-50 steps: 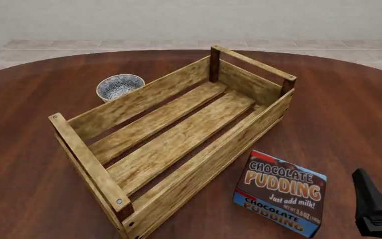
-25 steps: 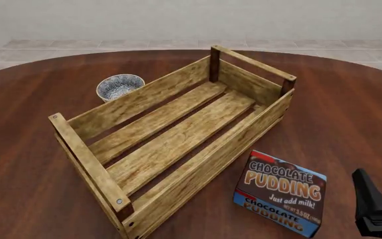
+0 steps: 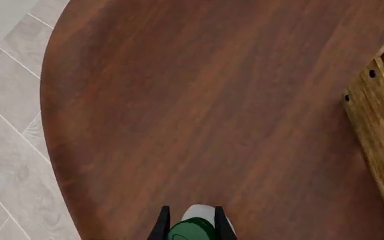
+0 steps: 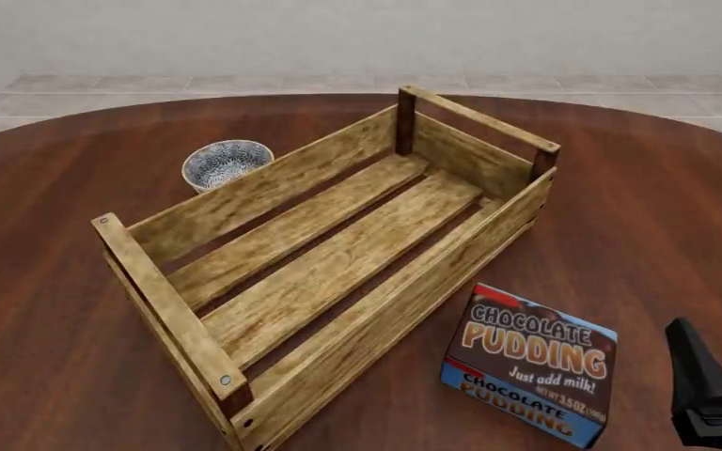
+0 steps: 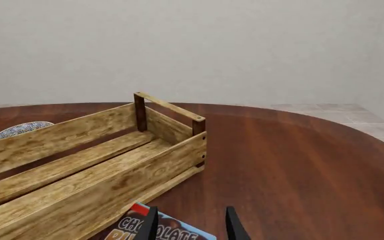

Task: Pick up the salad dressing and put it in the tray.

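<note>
Gripping the small white salad dressing bottle with the dark green cap [image 3: 193,229], the left claw [image 3: 192,231] is showing only its two black fingertips [image 3: 160,227] in the left wrist view, one pressed against each side of the bottle's neck. Beneath it the round dark reddish-brown wooden worktop [image 3: 199,100] is spreading out, with pale floor tiles [image 3: 8,150] lying past its curved edge. One corner of the large light-wood slatted tray [image 3: 379,130] is showing at the side of that same view, well apart from the bottle, so the salad dressing is sitting outside the tray. In the front view the tray [image 4: 166,301] is lying diagonally across the middle of the worktop [image 4: 662,207], its slatted floor bare, and the bottle is out of sight there. A small round blue-and-white patterned bowl [image 4: 226,163] is standing just beyond the tray's far long wall. A blue chocolate pudding box [image 4: 530,376] is lying near the tray's near long wall, on the right-hand side. The right claw [image 5: 190,225] is hovering just to the right of that box [image 5: 157,232], its two dark fingers [image 5: 235,227] standing spread apart with nothing between them; in the front view only a dark part of the right arm [image 4: 703,390] is showing at the lower right corner.
</note>
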Controlling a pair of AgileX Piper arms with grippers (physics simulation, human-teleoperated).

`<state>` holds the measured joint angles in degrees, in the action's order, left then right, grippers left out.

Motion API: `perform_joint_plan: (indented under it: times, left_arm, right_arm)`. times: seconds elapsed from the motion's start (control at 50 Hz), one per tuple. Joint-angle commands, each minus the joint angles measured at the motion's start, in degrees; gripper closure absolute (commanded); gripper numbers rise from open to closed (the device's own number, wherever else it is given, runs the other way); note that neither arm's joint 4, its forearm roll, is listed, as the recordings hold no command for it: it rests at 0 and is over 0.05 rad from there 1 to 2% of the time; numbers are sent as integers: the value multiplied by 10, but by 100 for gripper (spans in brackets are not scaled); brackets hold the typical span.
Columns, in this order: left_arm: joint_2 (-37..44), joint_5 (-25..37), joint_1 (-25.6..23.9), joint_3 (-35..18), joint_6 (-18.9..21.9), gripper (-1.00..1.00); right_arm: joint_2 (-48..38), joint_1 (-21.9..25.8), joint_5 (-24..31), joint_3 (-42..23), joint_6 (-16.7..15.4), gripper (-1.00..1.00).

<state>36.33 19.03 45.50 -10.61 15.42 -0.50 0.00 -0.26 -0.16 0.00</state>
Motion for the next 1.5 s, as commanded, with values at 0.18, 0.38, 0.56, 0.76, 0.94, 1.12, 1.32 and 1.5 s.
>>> perform_joint_plan:
  times: [0.18, 0.38, 0.56, 0.76, 0.94, 1.12, 1.32, 1.5]
  left_arm:
    - [-15, 21, -4, -2, -8, 100]
    - [-56, 63, -23, -14, -14, 100]
    - [-101, 116, -37, -58, -15, 100]
    - [-130, 160, -51, -121, -8, 100]
    - [-131, 175, -77, -166, -11, 100]
    - [-118, 178, -132, -212, -19, 100]
    - [-93, 173, -186, -261, -31, 100]
    - [-67, 178, -233, -324, -34, 100]
  right_arm:
    - [0, 0, 0, 0, 0, -100]
    - [0, 0, 0, 0, 0, -100]
    - [0, 0, 0, 0, 0, -100]
    - [0, 0, 0, 0, 0, -100]
    - [0, 0, 0, 0, 0, -100]
    - [0, 0, 0, 0, 0, -100]
    - [0, 0, 0, 0, 0, -100]
    - [0, 0, 0, 0, 0, -100]
